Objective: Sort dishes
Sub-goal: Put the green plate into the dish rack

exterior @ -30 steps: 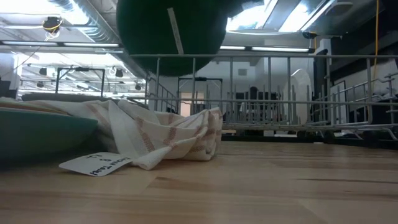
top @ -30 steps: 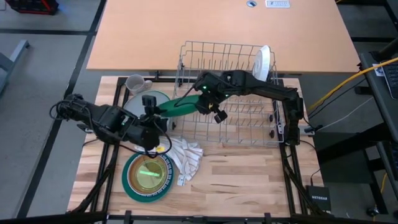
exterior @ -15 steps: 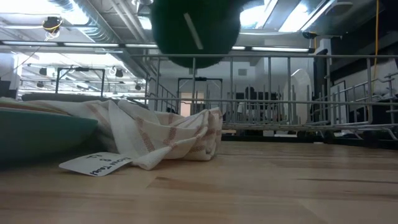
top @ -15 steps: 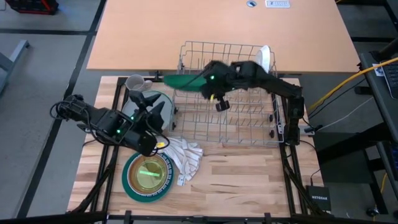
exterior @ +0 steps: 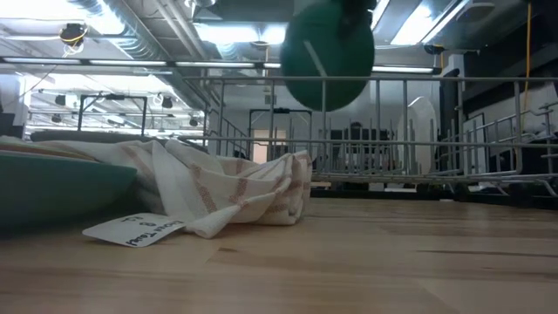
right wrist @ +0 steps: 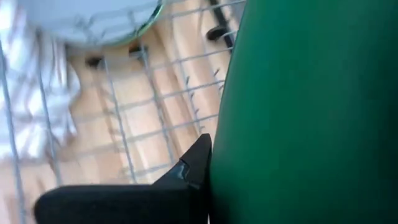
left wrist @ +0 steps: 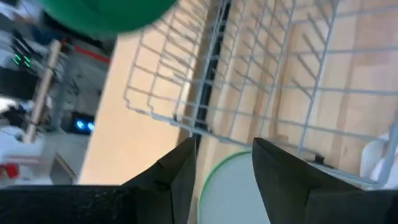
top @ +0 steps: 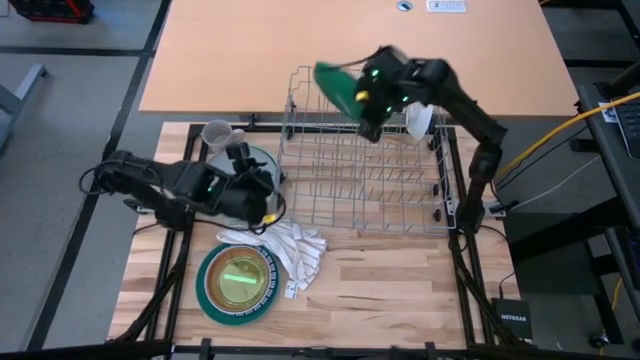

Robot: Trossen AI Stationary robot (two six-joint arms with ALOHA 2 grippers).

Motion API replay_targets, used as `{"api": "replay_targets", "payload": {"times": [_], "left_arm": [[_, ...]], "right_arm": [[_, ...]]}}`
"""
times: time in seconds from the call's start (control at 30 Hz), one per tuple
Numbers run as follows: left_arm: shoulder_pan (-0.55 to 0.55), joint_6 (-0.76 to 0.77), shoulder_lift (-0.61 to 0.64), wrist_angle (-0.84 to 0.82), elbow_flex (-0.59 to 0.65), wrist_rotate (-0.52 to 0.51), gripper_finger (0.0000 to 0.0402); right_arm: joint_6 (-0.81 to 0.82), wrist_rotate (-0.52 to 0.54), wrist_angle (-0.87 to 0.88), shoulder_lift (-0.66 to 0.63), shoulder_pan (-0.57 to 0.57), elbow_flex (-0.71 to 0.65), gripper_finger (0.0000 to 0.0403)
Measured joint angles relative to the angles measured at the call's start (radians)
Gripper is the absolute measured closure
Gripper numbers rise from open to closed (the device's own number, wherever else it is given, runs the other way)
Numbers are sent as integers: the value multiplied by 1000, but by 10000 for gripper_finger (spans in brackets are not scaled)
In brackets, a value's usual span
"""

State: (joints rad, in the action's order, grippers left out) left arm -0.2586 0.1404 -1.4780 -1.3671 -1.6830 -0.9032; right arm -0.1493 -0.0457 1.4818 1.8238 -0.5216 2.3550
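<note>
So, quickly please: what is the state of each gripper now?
Left gripper: open, holding nothing, raised beside the wire rack.
Right gripper: closed on the green plate, raised above the rack.

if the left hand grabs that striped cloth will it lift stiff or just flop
Probably flop: the striped cloth lies crumpled in soft folds on the table. It looks light, so it may drag rather than lift whole. Its paper tag would likely dangle.
</note>
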Motion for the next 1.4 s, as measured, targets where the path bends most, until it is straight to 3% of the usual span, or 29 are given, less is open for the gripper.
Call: {"api": "replay_targets", "payload": {"times": [0.13,0.37,0.53,0.87,1.4], "left_arm": [[91,-62,-1,70,51,106,265],[225,-229,-1,287,177,377,275],[281,-304,-2,421,268,484,282],[315,-325,-3,473,337,517,286],[312,-327,-3,475,337,519,286]], "right_arm": [[138,-22,-19,-28,-107,0,355],[336,-205,-11,-34,-326,0,355],[397,-236,-11,-14,-429,0,355],[495,-207,29,-7,-519,-56,355],[500,-235,-23,-7,-520,-227,355]]}}
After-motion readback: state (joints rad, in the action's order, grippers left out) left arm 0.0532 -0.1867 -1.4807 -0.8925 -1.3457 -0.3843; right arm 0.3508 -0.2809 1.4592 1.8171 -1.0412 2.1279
